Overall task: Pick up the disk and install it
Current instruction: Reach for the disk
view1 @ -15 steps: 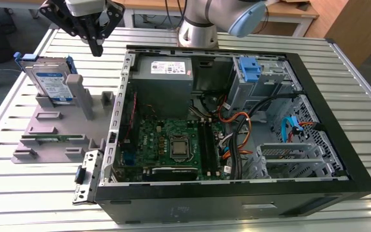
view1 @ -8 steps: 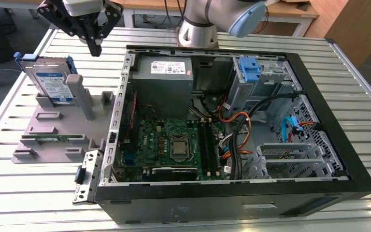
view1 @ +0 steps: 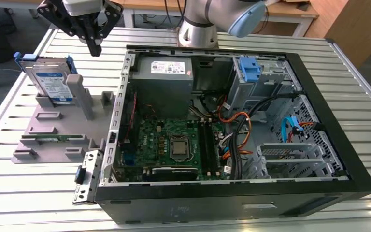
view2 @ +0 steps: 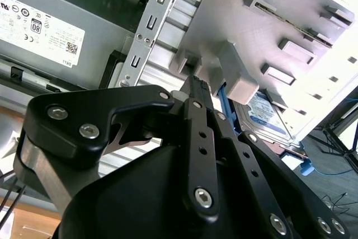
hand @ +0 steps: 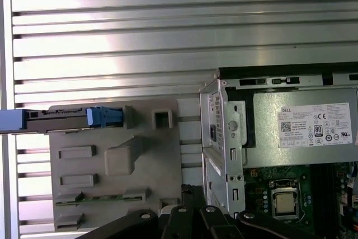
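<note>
The disk (view1: 51, 83) stands on edge in a slot of the grey holder (view1: 56, 126) on the exterior view's left, its white-and-blue label facing out and a blue bracket around it. My gripper (view1: 95, 47) hangs above the table just behind the disk, toward the exterior view's right, between it and the open computer case (view1: 314, 111). Its fingers are shut together with nothing in them. In the first wrist view the disk (hand: 61, 118) is seen edge-on in the holder (hand: 117, 160). In the second wrist view the disk (view2: 269, 117) lies past the gripper (view2: 197, 85).
The case's near wall (view1: 122, 96) stands close beside the holder. Inside are a grey power-supply box (view1: 163, 73), a blue latch piece (view1: 250, 70), the motherboard (view1: 172, 145) and loose cables (view1: 237, 125). The slatted metal table (view1: 37, 193) surrounds everything.
</note>
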`<action>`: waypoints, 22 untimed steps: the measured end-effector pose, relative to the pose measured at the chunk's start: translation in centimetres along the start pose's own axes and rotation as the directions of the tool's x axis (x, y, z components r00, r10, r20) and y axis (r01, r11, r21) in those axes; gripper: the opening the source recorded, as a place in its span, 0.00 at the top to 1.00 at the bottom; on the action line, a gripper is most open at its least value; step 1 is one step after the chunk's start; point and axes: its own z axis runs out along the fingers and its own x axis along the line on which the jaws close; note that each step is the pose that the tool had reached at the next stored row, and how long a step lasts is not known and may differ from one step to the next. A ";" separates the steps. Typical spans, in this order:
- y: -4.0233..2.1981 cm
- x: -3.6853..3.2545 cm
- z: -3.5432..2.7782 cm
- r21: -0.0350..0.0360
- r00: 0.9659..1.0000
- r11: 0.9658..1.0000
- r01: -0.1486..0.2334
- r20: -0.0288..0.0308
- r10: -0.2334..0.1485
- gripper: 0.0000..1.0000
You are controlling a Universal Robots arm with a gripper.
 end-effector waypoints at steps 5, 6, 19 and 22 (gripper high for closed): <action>-0.03 0.33 -0.01 0.000 1.000 1.000 0.000 0.000 0.000 0.89; -0.04 0.45 -0.01 0.000 1.000 1.000 0.000 0.000 0.000 0.89; -0.11 1.41 -0.04 0.000 1.000 1.000 0.000 0.000 0.000 0.89; -0.11 1.42 -0.04 0.000 1.000 1.000 0.000 0.000 0.000 0.89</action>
